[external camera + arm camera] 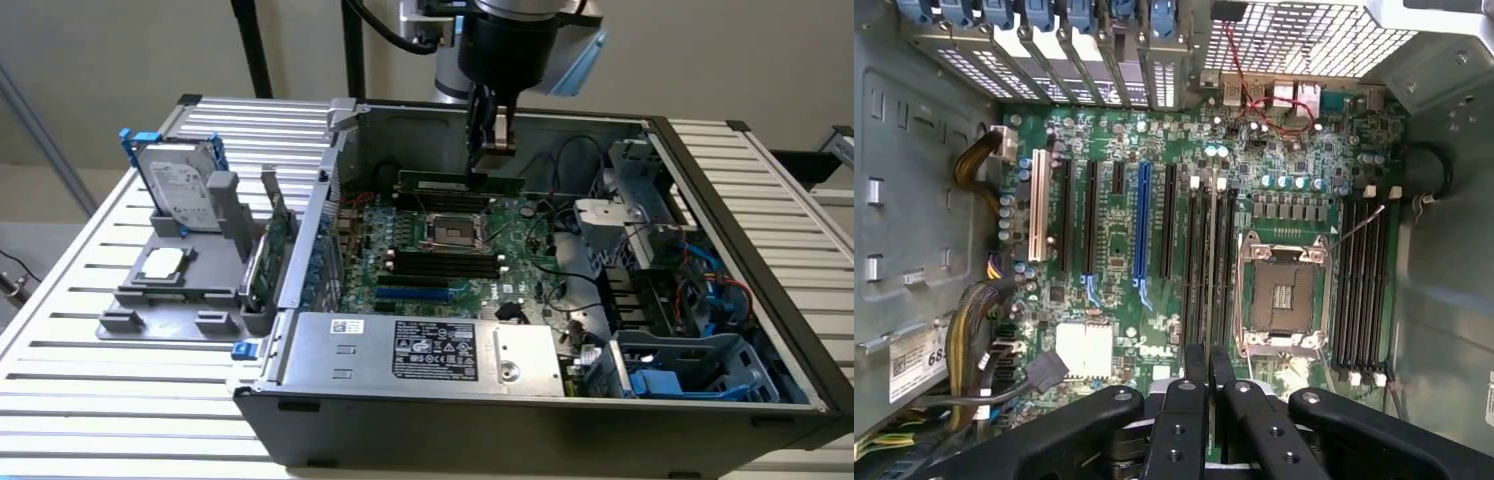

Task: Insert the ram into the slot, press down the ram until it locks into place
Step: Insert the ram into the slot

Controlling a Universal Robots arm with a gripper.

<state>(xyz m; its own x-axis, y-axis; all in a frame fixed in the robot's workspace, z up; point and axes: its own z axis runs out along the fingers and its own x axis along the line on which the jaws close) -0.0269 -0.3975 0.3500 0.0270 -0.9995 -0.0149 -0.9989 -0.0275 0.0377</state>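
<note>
Jaws pinch the thin flat green ram [461, 183] above long narrow black slots [1197, 260].

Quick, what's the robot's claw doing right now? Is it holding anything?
Gripper: closed, holding the ram.

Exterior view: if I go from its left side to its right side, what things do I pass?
hard drive → green expansion card → ram → blue plastic piece
</note>
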